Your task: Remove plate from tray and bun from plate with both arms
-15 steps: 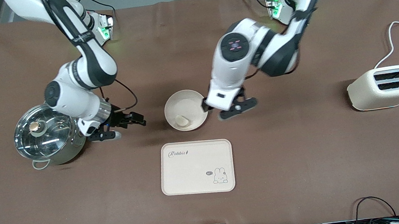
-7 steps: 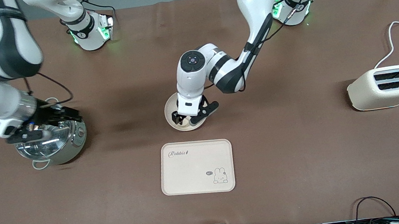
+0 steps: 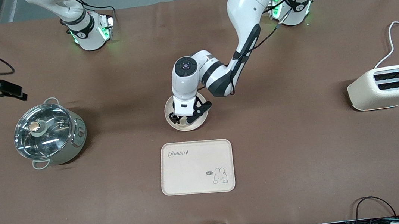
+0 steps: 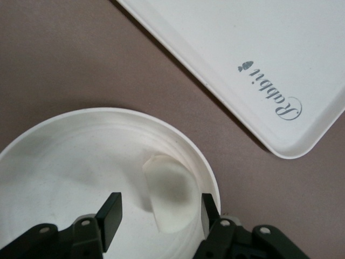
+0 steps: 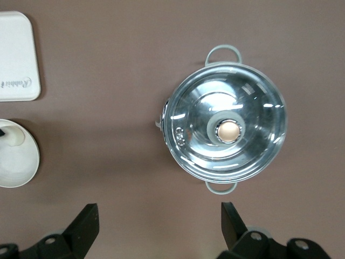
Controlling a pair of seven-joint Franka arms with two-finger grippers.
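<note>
Left claw [image 4: 159,213] spread astride bun [image 4: 170,194], right claw [image 5: 156,226] spread, raised.

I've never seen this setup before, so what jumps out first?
The left pincer hangs open inside the plate mid-table, its fingers either side of the pale bun. The right pincer is open, high over the shiny lidded pot. A rabbit tray lies nearer the front camera than the plate.

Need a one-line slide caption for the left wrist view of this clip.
Left gripper open over the plate, fingers either side of the bun, the rabbit tray beside it.
</note>
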